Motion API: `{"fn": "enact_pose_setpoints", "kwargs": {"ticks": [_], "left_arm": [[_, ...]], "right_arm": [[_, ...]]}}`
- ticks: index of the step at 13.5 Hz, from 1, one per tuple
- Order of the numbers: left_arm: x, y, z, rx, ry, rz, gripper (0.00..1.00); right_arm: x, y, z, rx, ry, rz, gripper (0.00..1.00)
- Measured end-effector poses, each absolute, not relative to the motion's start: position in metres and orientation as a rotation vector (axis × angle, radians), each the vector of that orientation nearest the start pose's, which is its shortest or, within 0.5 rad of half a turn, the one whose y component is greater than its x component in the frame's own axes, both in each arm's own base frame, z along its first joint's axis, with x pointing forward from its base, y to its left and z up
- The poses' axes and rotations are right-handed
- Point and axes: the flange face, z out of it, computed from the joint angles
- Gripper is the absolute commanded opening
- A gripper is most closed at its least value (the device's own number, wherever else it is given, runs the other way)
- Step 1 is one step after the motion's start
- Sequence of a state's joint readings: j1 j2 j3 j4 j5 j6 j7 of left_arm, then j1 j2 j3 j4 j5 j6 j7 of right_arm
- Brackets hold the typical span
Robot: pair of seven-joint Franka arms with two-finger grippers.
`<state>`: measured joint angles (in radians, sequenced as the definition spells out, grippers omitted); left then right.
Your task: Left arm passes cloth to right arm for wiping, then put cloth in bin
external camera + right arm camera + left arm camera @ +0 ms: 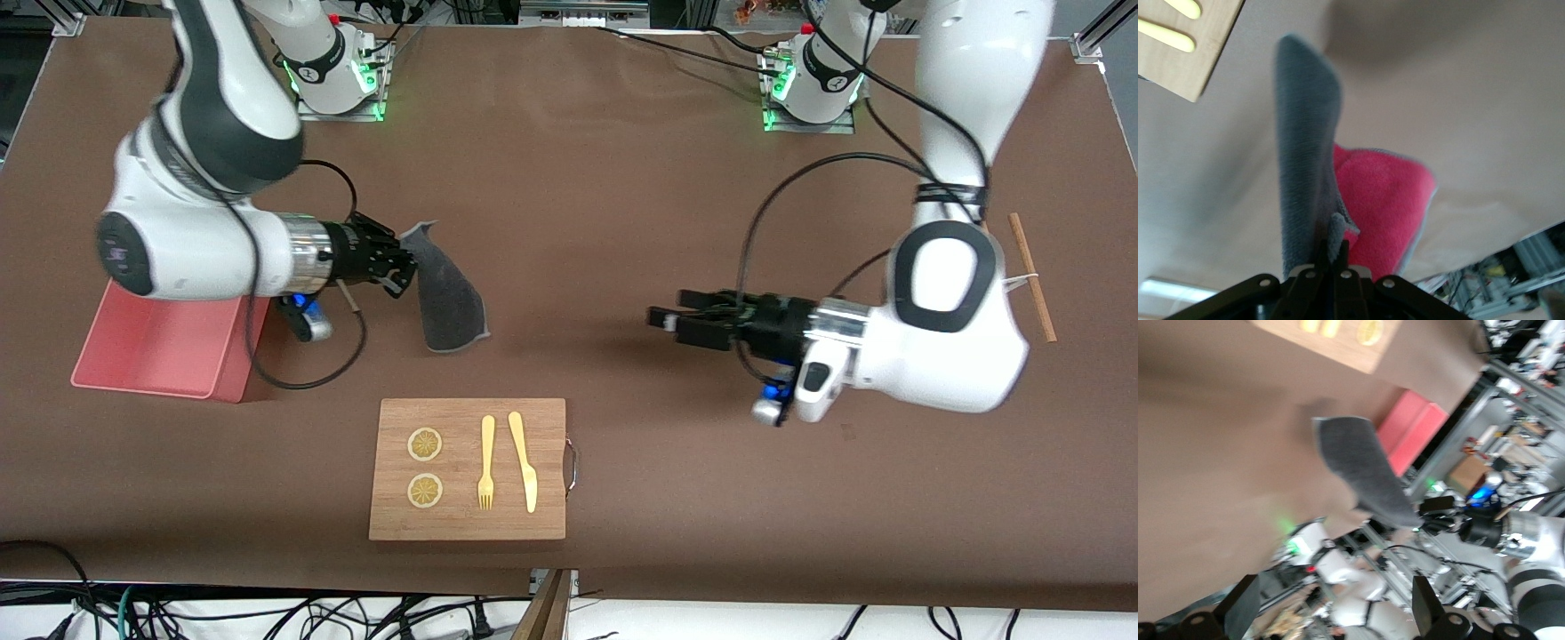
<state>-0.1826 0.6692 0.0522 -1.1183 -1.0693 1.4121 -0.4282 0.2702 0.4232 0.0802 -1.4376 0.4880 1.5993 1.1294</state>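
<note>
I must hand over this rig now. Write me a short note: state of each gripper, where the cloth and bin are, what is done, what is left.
Right gripper: shut on the cloth, which hangs from it over the table, clear of the bin and the cutting board.
Left gripper: open, holds nothing, in the air toward the left arm's end of the table.
Bin: pink tub under the right arm, at the right arm's end; nothing seen in it.
Done: handover, the cloth is with the right arm.
Left: wipe, then drop the cloth in the bin.
</note>
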Motion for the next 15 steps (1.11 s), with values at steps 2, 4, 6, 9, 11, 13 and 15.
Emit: {"fn": "enact_pose_setpoints", "kwargs": {"ticks": [2,4,6,9,11,13,15], "left_arm": [[0.675,-0.156,0.476,2.259,0.34,-0.744,1.0],[0.659,-0.114,0.5,2.393,0.359,-0.757,1.0],[0.647,-0.078,0.52,2.526,0.403,-0.736,1.0],[0.625,-0.037,0.553,2.77,0.353,-0.657,1.0],[0.608,-0.024,0.578,2.884,0.35,-0.609,1.0],[0.588,-0.024,0.6,2.972,0.343,-0.552,1.0],[0.568,-0.036,0.608,3.051,0.313,-0.448,1.0]], "right_arm": [[0.603,0.281,0.424,-2.611,1.131,0.771,0.0],[0.604,0.293,0.403,-2.624,1.109,0.774,0.0],[0.599,0.308,0.386,-2.672,1.079,0.779,0.0],[0.57,0.357,0.365,-2.843,0.944,0.749,0.0],[0.547,0.39,0.355,-2.914,0.86,0.755,0.0],[0.532,0.41,0.338,-2.953,0.815,0.785,0.0],[0.527,0.416,0.319,-2.971,0.809,0.82,0.0]]}}
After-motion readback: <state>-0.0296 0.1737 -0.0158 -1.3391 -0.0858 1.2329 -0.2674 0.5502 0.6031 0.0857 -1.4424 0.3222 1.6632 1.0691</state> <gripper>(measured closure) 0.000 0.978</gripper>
